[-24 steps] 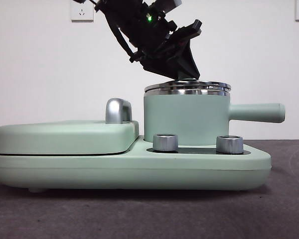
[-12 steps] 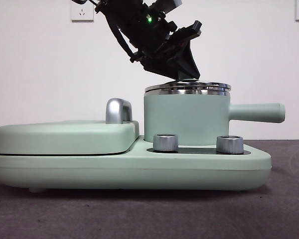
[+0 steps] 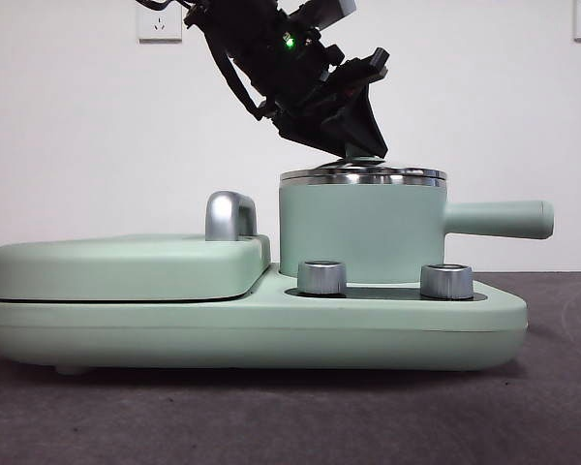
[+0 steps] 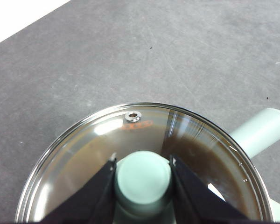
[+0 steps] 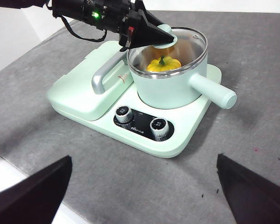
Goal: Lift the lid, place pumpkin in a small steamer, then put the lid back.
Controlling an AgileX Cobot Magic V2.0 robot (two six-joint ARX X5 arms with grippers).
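The small steamer [image 5: 170,81] held the pumpkin [image 5: 163,64], yellow-orange and ribbed, its green stem pointing up. The lid [image 4: 144,158], clear glass with a steel rim, sat on the steamer's rim. The steamer's long handle pointed away from the grill cover [image 5: 86,81]. The left tool [image 4: 143,175] gripped the lid's mint-green knob. The right tool [image 5: 140,196] hung wide open above the surface [image 5: 252,140], well apart.

front: low, level, close | left wrist: directly above lid [image 4: 142,158], very near | right wrist: high, far, oblique; all share the small steamer [image 5: 170,79]
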